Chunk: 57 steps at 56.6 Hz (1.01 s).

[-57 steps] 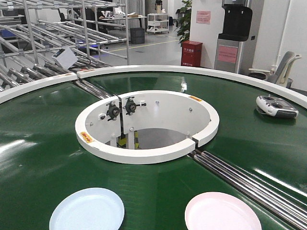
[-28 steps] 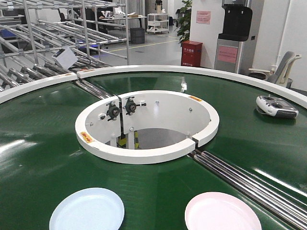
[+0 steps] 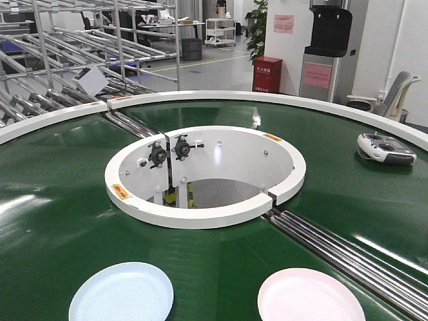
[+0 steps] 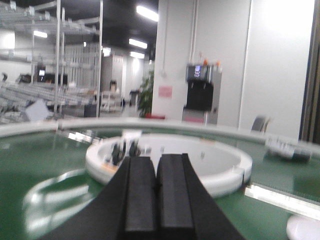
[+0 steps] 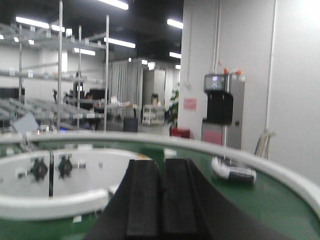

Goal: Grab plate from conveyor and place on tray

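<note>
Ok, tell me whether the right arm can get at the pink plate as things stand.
Probably yes. The pink plate lies flat on the conveyor at the near right, nothing on it. The right gripper has its jaws shut, so they must open first.

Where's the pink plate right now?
Front view, bottom right: the pink plate lies on the green belt, right of the blue plate, beside the steel rollers.

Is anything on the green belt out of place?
Yes: a grey handheld controller, not dishware, lies on the conveyor at the far right, near the outer rim. The blue plate and pink plate lie flat.
</note>
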Tool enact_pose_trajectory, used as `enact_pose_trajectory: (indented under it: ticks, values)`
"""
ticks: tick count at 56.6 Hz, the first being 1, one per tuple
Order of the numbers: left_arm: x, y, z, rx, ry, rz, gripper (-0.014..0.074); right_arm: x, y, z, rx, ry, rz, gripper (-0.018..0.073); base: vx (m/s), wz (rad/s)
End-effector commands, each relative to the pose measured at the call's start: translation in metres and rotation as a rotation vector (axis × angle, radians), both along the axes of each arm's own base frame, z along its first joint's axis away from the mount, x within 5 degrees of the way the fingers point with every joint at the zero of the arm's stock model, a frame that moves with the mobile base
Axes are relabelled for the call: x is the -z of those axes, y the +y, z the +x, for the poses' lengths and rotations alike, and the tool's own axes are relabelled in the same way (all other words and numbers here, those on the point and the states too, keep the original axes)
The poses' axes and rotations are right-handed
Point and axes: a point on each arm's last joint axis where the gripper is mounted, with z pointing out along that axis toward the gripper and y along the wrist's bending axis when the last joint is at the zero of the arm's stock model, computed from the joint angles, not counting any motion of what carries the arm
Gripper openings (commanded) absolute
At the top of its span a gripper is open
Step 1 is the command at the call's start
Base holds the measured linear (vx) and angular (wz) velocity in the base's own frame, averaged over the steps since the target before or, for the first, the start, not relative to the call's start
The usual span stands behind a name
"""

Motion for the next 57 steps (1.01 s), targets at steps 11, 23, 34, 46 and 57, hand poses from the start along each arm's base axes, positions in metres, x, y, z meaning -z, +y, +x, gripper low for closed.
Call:
enact_pose_trajectory:
  ticks: [11,23,34,46,57]
  values:
    - [-0.175,0.004,-0.019,-0.075,-0.314,0.106,-0.0006,-0.151,0.000,-0.006,0.010,-0.176,-0.017,-0.0009,0.00,0.00]
    - [-0.228,-0.014,0.053,-0.028,-0.071,0.209,-0.0006,-0.198,0.000,0.054,0.007,-0.056,-0.014,-0.0009,0.00,0.00]
    - [-0.215,-0.023,0.097,-0.011,0.059,0.235,-0.0006,-0.191,0.000,0.097,-0.001,0.032,0.009,-0.0009,0.00,0.00]
    - [-0.212,-0.025,0.109,-0.018,0.060,0.234,-0.0006,-0.181,0.000,0.108,-0.002,0.129,0.010,-0.0009,0.00,0.00]
    - [-0.213,-0.025,0.108,-0.019,0.054,0.232,0.0034,-0.181,0.000,0.107,0.002,0.129,-0.003,0.0064,0.00,0.00]
